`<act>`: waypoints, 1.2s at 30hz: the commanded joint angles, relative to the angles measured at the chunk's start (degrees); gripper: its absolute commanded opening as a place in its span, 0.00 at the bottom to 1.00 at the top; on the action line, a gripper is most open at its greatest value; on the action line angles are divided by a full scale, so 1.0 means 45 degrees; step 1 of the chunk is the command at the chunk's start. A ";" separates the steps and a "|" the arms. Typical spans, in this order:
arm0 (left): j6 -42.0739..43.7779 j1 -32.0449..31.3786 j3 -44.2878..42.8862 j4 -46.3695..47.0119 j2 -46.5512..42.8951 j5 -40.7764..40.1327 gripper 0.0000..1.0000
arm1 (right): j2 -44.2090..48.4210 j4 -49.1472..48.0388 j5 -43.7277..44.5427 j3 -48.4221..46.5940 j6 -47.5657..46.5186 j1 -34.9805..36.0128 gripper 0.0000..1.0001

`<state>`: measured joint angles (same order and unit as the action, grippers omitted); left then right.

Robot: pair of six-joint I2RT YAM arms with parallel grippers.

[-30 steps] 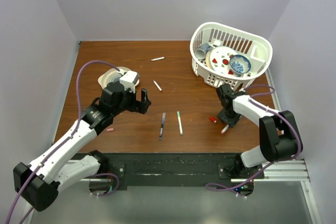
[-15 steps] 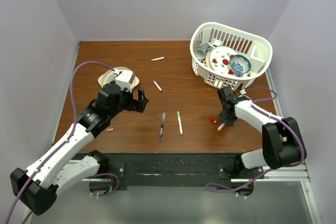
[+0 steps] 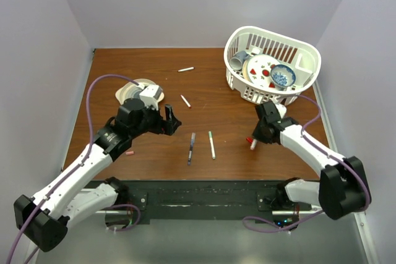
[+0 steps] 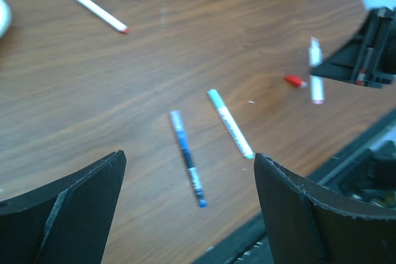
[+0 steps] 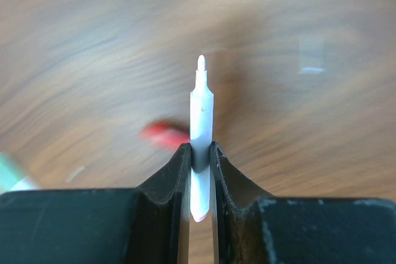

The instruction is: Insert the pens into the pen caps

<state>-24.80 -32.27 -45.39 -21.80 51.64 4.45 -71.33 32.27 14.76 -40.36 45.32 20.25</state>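
My right gripper [image 5: 200, 153] is shut on a white pen [image 5: 201, 109], whose bare tip points away from the wrist camera above the table. A red pen cap [image 5: 164, 134] lies just left of it on the wood. From above, the right gripper [image 3: 255, 136] hangs right of centre. My left gripper [image 4: 189, 160] is open and holds nothing; it hovers [image 3: 170, 120] over the table. Below it lie a blue pen [image 4: 187, 166] and a green-tipped pen [image 4: 230, 123]. Farther back lie a white pen [image 3: 185, 101] and another white pen [image 3: 185, 69]. A pink cap [image 3: 129, 152] lies at the left.
A white basket [image 3: 309, 47] with dishes stands at the back right, close behind the right arm. A cream plate with dishes sits at the left behind the left gripper. The table's front edge and black rail [image 3: 204, 190] run just below the pens.
The right gripper has shut on the white pen, lifted it off the table and carried it left to beside the red cap. The left gripper shifted slightly right.
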 commanded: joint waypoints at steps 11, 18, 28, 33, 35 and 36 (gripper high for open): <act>-0.3220 0.0023 -0.0168 0.4668 0.2723 0.4323 0.83 | 0.0891 -0.5782 -0.4004 -0.1617 -0.0521 0.6376 0.00; -0.3454 -0.0250 0.0163 0.5372 0.3134 0.4442 0.74 | 0.0422 -0.6916 -0.3301 -0.2203 -0.0423 0.8213 0.00; -0.4020 -0.0387 0.0554 0.4279 0.2530 0.3797 0.70 | 0.0636 -0.6625 -0.1953 -0.2418 -0.0559 0.9074 0.00; -0.4196 -0.0387 0.0690 0.4200 0.2217 0.3679 0.71 | 0.0733 -0.6507 -0.1447 -0.2418 -0.0443 0.9152 0.00; -0.4313 -0.0387 0.0847 0.4491 0.2217 0.3777 0.69 | 0.0831 -0.6624 -0.1231 -0.2360 -0.0306 0.9172 0.00; -0.4488 -0.0406 0.1080 0.4667 0.2217 0.3971 0.65 | 0.0870 -0.6702 -0.1076 -0.2263 -0.0286 0.9210 0.00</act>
<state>-42.83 -33.56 -42.33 -3.68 62.63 21.56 -69.38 4.12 5.54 -48.64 42.98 61.14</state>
